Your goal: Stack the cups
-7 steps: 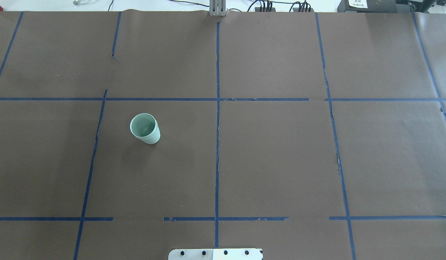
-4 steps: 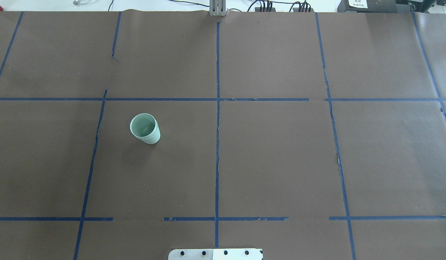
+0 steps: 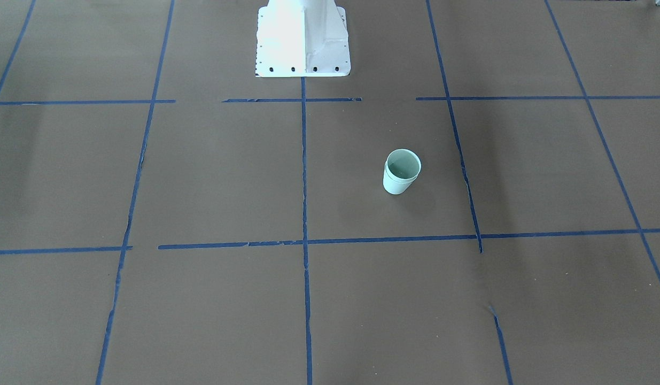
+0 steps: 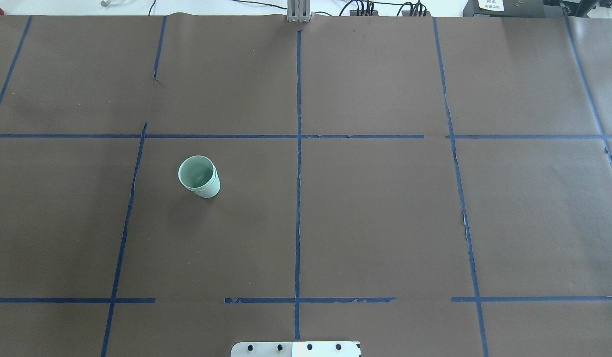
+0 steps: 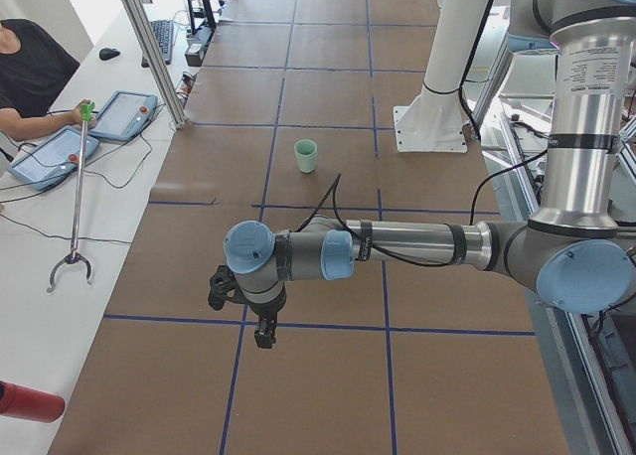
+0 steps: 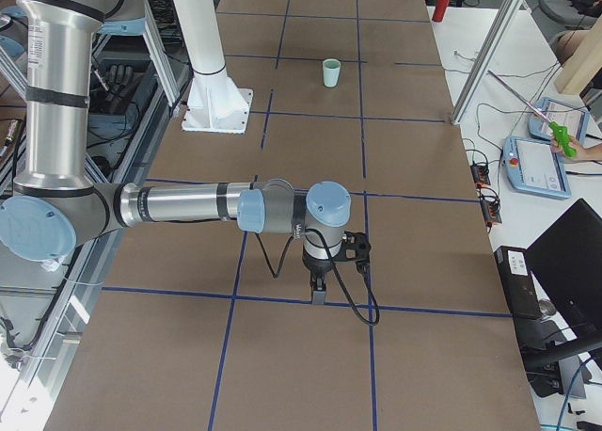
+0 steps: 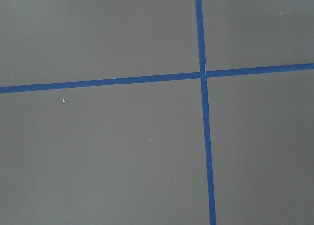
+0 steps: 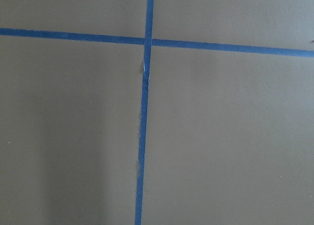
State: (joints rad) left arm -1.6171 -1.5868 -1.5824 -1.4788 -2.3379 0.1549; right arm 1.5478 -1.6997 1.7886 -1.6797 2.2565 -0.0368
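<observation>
Two pale mint-green cups (image 4: 199,177) stand upright as one nested stack on the brown table, left of the centre tape line. A second rim shows just below the top one. The stack also shows in the front-facing view (image 3: 402,172), the left view (image 5: 306,155) and the right view (image 6: 331,72). My left gripper (image 5: 263,336) hangs over the table far from the stack, at the near end in the left view. My right gripper (image 6: 319,295) hangs far from it at the other end. I cannot tell if either is open or shut. Both wrist views show only paper and tape.
Brown paper with blue tape lines (image 4: 298,148) covers the table. The white robot base plate (image 3: 303,59) sits at the robot's edge. An operator (image 5: 25,73) with tablets and a grabber stick (image 5: 75,207) is beside the table's far side.
</observation>
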